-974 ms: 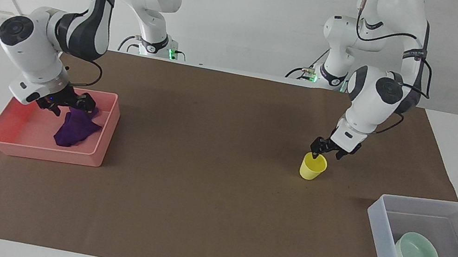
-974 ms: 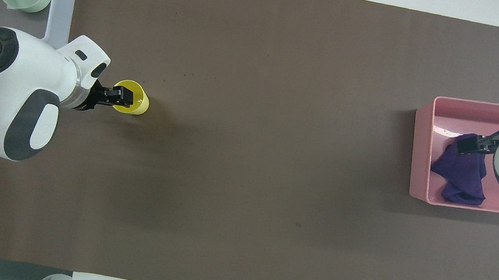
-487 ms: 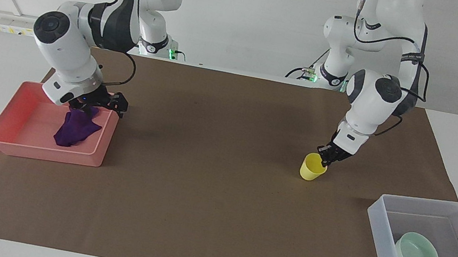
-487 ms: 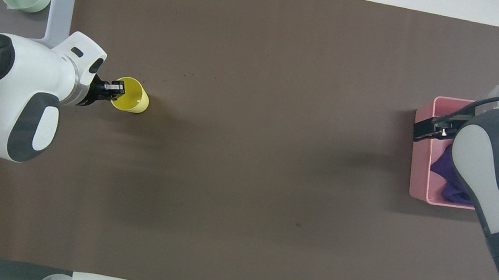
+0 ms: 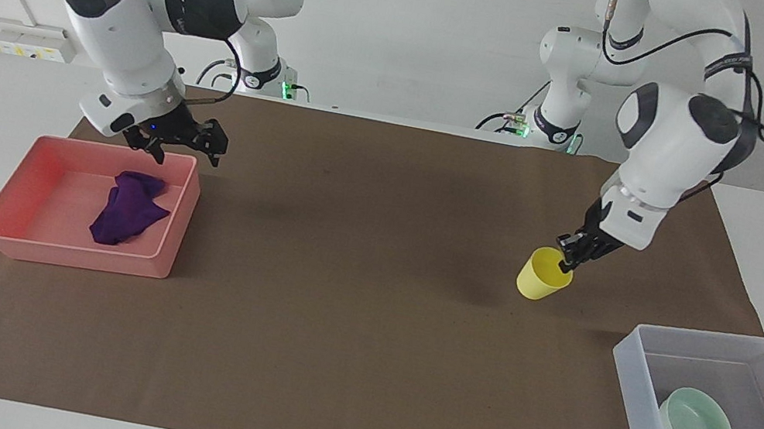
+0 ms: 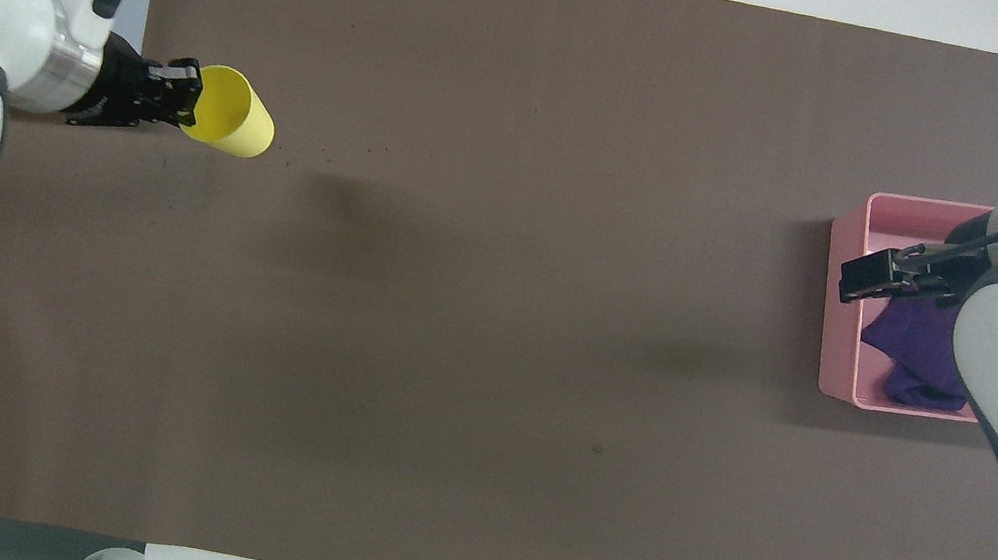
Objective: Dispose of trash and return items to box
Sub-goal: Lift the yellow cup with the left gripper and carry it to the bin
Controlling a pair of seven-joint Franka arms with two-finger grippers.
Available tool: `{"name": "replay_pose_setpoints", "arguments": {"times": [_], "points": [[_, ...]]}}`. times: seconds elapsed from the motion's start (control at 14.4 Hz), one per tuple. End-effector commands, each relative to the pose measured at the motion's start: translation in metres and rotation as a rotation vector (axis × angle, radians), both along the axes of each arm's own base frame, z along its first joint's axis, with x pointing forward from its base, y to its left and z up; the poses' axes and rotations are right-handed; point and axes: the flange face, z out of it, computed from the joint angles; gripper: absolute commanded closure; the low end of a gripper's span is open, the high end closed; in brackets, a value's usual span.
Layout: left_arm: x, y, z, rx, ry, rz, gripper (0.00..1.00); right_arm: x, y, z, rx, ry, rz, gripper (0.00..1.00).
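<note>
While the yellow cup [image 5: 543, 274] is held tilted in the air by its rim, the left arm is seen bent at the elbow, its forearm sloping down toward the table [image 5: 345, 334]. The left gripper [image 5: 567, 258] has its jaws closed on the cup's rim, and the cup is carried above the brown mat [image 5: 350, 303], clear of its surface, with a shadow cast beneath it. In the overhead view the cup [image 6: 226, 123] is seen lying almost sideways, its open mouth turned toward the gripper [image 6: 182, 93].

Taking the clear-grey box [image 5: 630, 368] as the landmark, the cup is found nearer to the robots than the box and toward the middle of the table from it. Inside the box a pale mint-green bowl [image 5: 696, 422] is set upright on the floor. No label can be made out there.

Well apart from the box, at the right arm's end of the table, a pink tray [image 5: 5, 211] is placed. A crumpled deep-purple cloth [image 5: 127, 209] is lying in it, bunched into soft folds. The right arm is raised and folded, and the right gripper [image 5: 178, 143] is held over the tray's edge nearest the table's middle, jaws spread apart and holding nothing.

Small lettering is visible on bands of both arms but cannot be read.
</note>
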Motion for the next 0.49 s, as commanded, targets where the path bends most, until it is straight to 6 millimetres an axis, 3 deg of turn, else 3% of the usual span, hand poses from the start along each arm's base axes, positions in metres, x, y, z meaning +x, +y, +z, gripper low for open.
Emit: {"name": "replay_pose_setpoints", "arguments": {"times": [0.0,0.07,0.21,0.35,0.42], "points": [[0.031,0.074,0.043,0.026,0.09,-0.061,1.0,-0.011,-0.006,0.036,0.003,0.009,0.004,0.0],[0.036,0.107,0.044,0.053,0.064,-0.119,1.0,-0.013,-0.006,0.045,0.006,0.016,0.023,0.0],[0.05,0.174,0.039,0.101,-0.045,-0.056,1.0,-0.016,-0.006,0.049,0.013,0.031,0.056,0.0],[0.081,0.201,-0.007,0.089,-0.066,-0.009,1.0,-0.02,-0.007,0.05,0.016,0.04,0.072,0.0],[0.096,0.221,-0.017,0.079,-0.118,0.03,1.0,-0.021,-0.004,0.049,0.016,0.043,0.077,0.0]]}}
